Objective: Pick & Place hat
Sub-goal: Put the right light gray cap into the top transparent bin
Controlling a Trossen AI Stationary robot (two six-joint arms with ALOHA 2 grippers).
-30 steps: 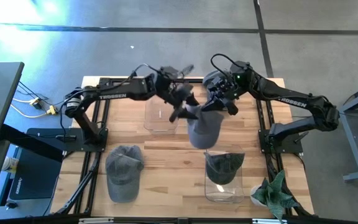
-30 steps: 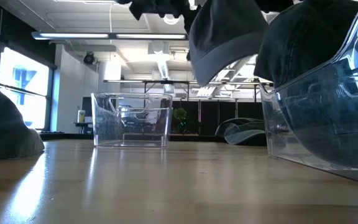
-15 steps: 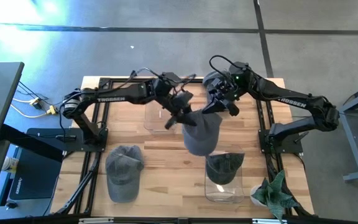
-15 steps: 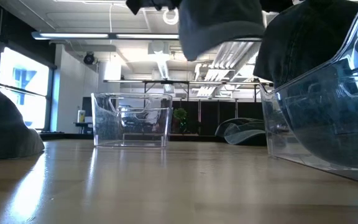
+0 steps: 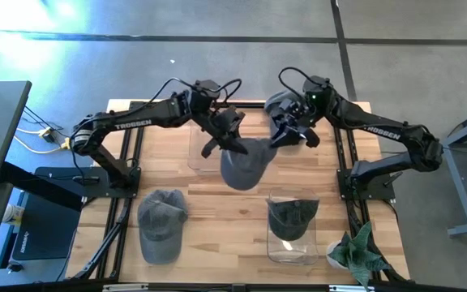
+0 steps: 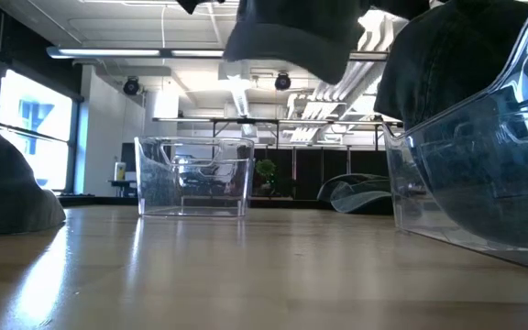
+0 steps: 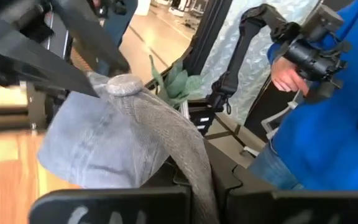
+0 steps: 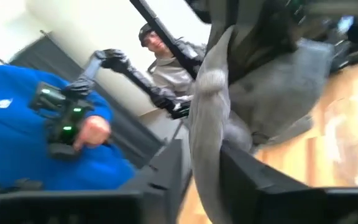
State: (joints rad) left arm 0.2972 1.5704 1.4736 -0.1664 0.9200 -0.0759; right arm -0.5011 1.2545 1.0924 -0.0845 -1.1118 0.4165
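The grey cap [image 5: 244, 162] hangs in the air above the middle of the desk [image 5: 217, 227], between both arms. The left gripper [image 5: 227, 139] is pinching the cap's edge, its fingers pressed onto the cloth. The right gripper [image 5: 286, 134] sits at the cap's other side with the cloth between its fingers; whether it grips cannot be told. An empty clear bin [image 5: 203, 151] lies just beside the cap. Another cap [image 5: 162, 224] lies on open wood near the front edge, and a second bin [image 5: 293, 231] holds a dark cap [image 5: 292, 217].
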